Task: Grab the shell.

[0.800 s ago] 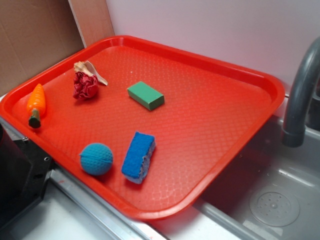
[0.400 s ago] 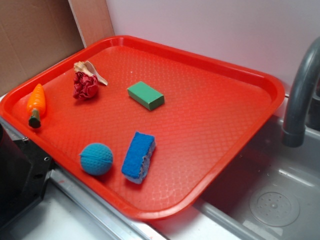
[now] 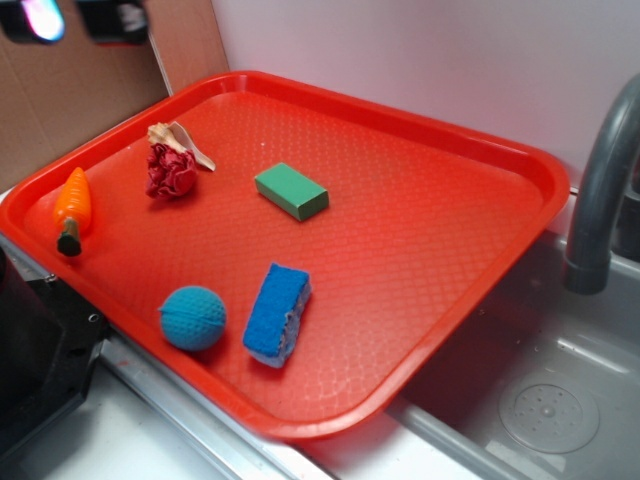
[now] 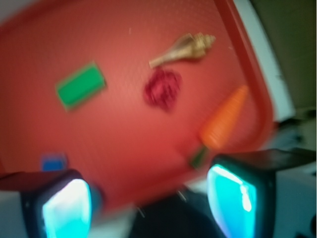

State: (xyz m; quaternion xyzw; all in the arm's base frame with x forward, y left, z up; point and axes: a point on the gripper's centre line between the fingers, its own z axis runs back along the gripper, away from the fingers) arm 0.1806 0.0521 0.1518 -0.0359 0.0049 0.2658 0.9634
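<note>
The shell is a small beige spiral with a pointed tip, lying at the back left of the red tray, touching the dark red ruffled lump. In the wrist view the shell lies near the top, far from the jaws. My gripper just shows at the top left corner of the exterior view, high above the tray's left side. In the wrist view the gripper stands open, its cyan-lit pads wide apart with nothing between them.
On the tray also lie an orange toy carrot, a green block, a blue knitted ball and a blue sponge. A grey faucet and a sink are on the right. Cardboard stands behind at the left.
My gripper has come into the exterior view at the top left corner; earlier it was out of view. The things on the tray have not moved.
</note>
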